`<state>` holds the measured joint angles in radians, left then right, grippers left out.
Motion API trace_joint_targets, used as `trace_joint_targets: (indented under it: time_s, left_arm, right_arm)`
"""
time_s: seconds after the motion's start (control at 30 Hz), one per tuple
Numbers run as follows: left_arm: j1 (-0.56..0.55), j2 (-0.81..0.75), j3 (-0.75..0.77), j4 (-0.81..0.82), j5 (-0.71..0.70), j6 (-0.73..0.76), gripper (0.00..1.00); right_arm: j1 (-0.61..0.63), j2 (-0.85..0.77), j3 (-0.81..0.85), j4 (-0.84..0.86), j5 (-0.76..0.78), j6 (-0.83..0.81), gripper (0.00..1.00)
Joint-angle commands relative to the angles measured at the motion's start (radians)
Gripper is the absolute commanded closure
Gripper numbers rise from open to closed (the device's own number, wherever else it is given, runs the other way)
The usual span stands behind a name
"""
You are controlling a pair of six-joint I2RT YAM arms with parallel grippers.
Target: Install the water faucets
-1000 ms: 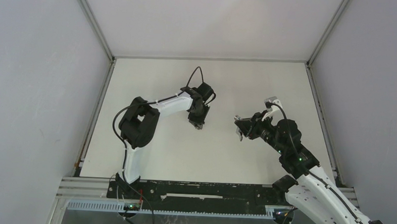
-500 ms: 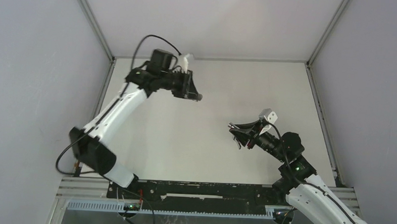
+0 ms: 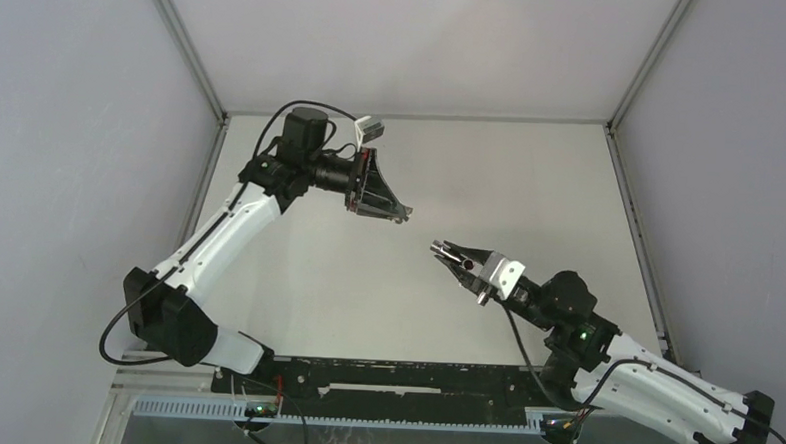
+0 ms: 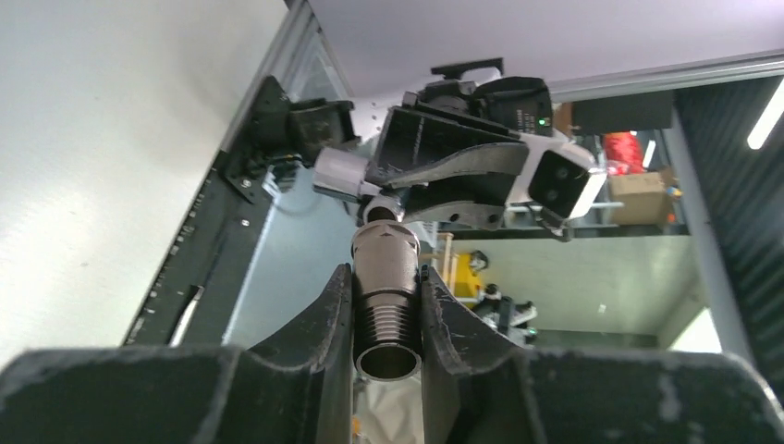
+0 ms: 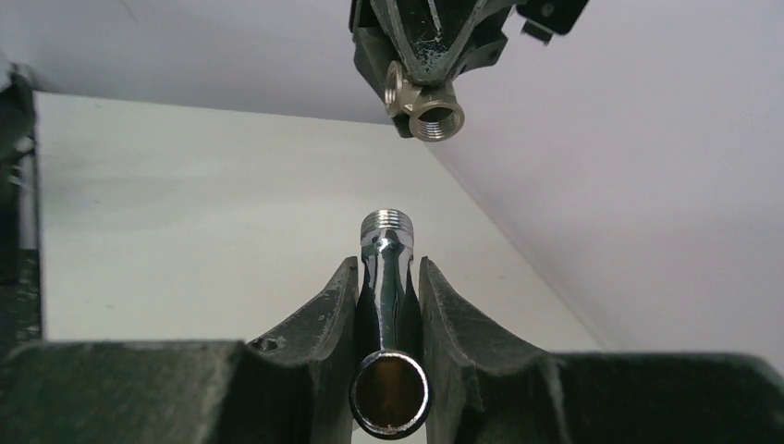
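L end effector [image 3: 402,214], clamped on grey stub [image 4: 386,287], & R end effector [image 3: 438,249], on chrome tap piece [image 5: 388,277], are being swung face-to-face vs 1 s ago; threads being aligned for joining.

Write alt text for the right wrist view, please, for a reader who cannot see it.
The right hand grips a shiny chrome tap piece, its threaded tip pointing away from the camera. Above it, across a gap, the left hand holds a dull grey fitting whose threaded opening faces the camera. Behind them are a white table and a grey wall.
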<state>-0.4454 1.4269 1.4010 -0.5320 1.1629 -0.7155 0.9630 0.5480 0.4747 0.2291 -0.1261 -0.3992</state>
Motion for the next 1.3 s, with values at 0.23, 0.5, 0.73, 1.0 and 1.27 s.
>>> trace_joint_targets:
  time_s: [0.23, 0.5, 0.73, 1.0, 1.27]
  left_arm:
    - [0.002, -0.109, -0.099, 0.161, 0.197, -0.153, 1.0]
    - [-0.049, -0.099, -0.145, 0.139, 0.226, -0.149, 1.0]
    - [-0.052, -0.104, -0.148, 0.097, 0.231, -0.142, 1.0]
    - [-0.053, -0.107, -0.169, 0.019, 0.221, -0.114, 1.0]
    - [-0.056, -0.121, -0.2, 0.005, 0.221, -0.128, 1.0]
  right_arm:
    - [0.146, 0.04, 0.053, 0.116, 0.22, -0.501, 1.0]
    - [0.28, 0.071, -0.026, 0.204, 0.307, -0.841, 1.0]
    - [0.4, 0.129, -0.049, 0.301, 0.444, -1.079, 1.0]
    - [0.475, 0.139, -0.065, 0.332, 0.524, -1.259, 1.0]
    - [0.499, 0.152, -0.019, 0.265, 0.541, -1.333, 1.0]
